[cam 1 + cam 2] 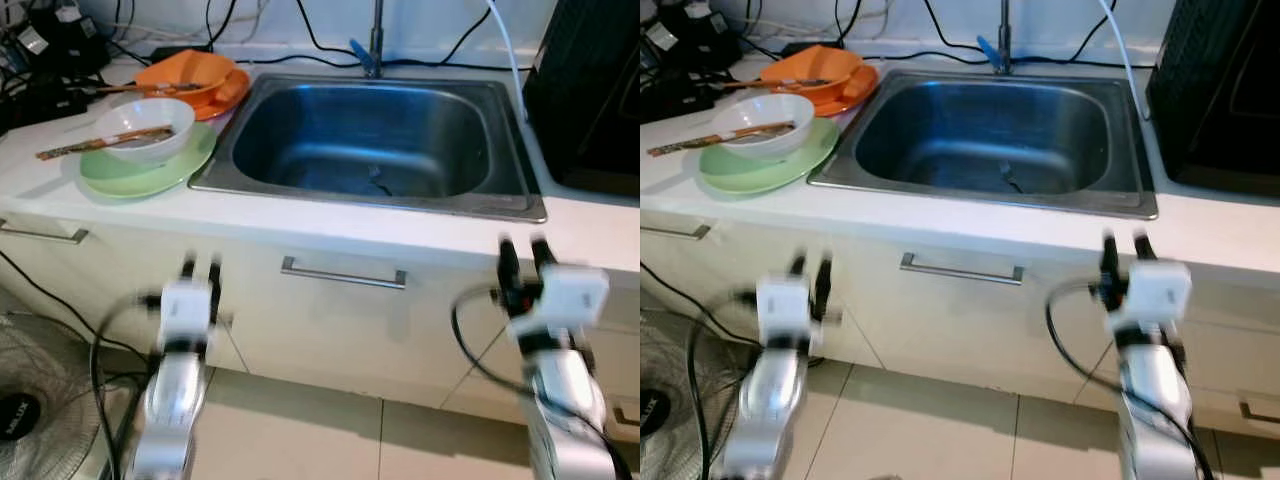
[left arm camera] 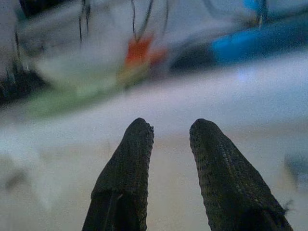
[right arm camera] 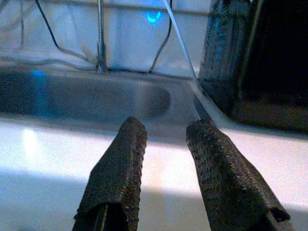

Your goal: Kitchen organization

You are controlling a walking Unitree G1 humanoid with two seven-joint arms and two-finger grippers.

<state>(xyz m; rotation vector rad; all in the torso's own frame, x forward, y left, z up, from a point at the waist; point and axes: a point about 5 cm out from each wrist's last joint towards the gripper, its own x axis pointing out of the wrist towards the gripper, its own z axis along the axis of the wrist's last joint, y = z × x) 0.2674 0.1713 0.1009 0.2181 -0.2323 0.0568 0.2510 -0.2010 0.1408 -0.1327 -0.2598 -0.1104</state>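
Up top, from the left eye view, we look down on a white table (image 1: 300, 225) with a steel sink (image 1: 370, 135) sunk into it and a tap (image 1: 376, 45) at its back edge. To the sink's left sits a white bowl (image 1: 145, 128) on a green plate (image 1: 140, 172), with chopsticks (image 1: 100, 142) lying across the bowl's rim. Behind them, an orange dish (image 1: 195, 78) rests beside the sink's corner. A black appliance (image 1: 585, 90) stands at the sink's right. Our left end effector (image 1: 201, 268) and right end effector (image 1: 525, 255) are both raised in front of the cabinet, about level with the table edge, holding nothing. A drawer handle (image 1: 343, 273) runs between them, and a fan (image 1: 40, 395) stands on the floor at lower left.

From the right eye view we see the same layout.

From the left wrist view, which is blurred, our two black fingers (image 2: 127, 173) stand slightly apart with nothing between them, aimed at the table edge; the bowl and plate show as pale and green smears beyond.

From the right wrist view, our fingers (image 3: 120, 173) are likewise parted and empty, pointing over the table rim toward the sink and the black appliance.
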